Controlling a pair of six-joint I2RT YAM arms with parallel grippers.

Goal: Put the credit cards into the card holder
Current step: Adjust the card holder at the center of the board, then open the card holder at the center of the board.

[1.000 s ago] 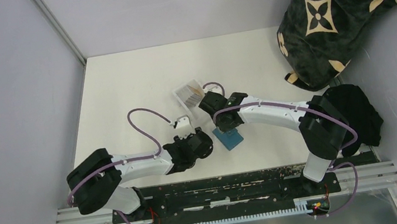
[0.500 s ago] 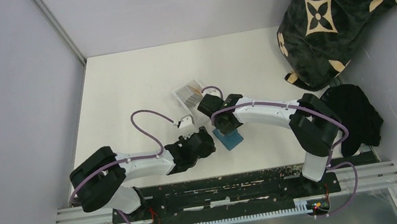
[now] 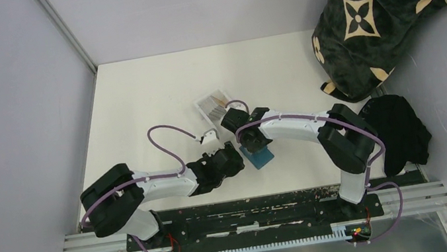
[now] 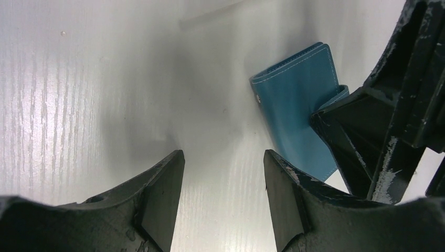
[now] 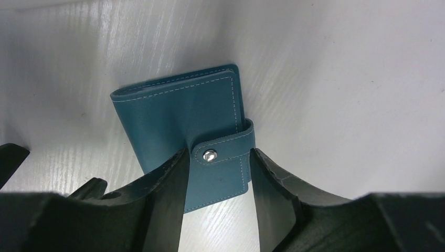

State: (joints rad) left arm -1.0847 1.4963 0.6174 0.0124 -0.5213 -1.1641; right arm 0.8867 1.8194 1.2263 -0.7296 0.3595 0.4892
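The card holder (image 5: 183,121) is a closed teal wallet lying flat on the white table, also seen in the top view (image 3: 260,156) and the left wrist view (image 4: 299,110). Its snap tab (image 5: 223,152) is fastened. My right gripper (image 5: 218,156) hovers open over it, one finger on each side of the tab, gripping nothing. My left gripper (image 4: 223,157) stands open just left of the wallet with only bare table between its fingers. The credit cards (image 3: 216,104) stand in a clear tray behind the grippers, one of them orange-yellow.
The clear tray (image 3: 205,110) sits just behind the right wrist. A dark patterned blanket (image 3: 383,2) fills the back right corner and a black cloth (image 3: 401,126) lies at the right table edge. Grey walls close in on the left and at the back.
The right arm's elbow has swung inward and its wrist has shifted slightly left over the card holder. The left gripper has edged a little toward the wallet. Both grippers stay as wide as before.
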